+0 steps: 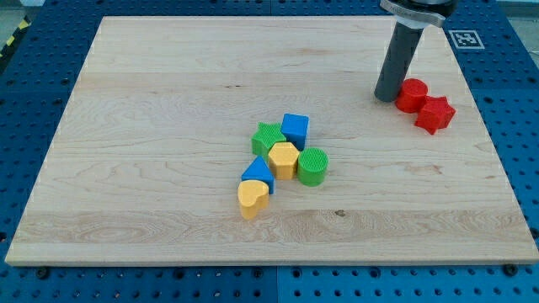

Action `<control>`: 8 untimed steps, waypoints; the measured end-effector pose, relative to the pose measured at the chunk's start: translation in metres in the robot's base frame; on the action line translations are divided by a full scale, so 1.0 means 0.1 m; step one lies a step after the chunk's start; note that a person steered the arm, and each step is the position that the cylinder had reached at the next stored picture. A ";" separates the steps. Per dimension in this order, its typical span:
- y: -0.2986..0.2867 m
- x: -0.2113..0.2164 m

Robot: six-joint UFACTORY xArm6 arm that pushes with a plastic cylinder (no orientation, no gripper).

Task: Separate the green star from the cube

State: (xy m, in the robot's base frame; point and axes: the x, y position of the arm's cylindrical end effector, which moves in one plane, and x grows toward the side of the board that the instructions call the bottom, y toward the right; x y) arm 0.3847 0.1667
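Observation:
The green star [267,137] lies near the board's middle, touching the blue cube [296,129] on its right and a yellow hexagonal block [284,159] below it. My tip [386,98] is far to the view's upper right of this cluster, just left of a red round block [412,94]. It touches none of the clustered blocks.
A green cylinder [312,166] sits right of the yellow block. A blue triangular block [258,174] and a yellow heart [252,199] lie below-left. A red star [434,114] lies beside the red round block. The wooden board [152,101] rests on a blue pegboard.

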 end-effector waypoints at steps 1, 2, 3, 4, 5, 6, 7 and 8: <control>-0.17 0.09; -0.34 0.16; -0.40 0.45; -0.40 0.85; -0.40 1.33; -0.51 1.60; -0.78 1.59; -0.78 1.42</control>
State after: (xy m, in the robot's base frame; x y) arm 0.5268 0.0887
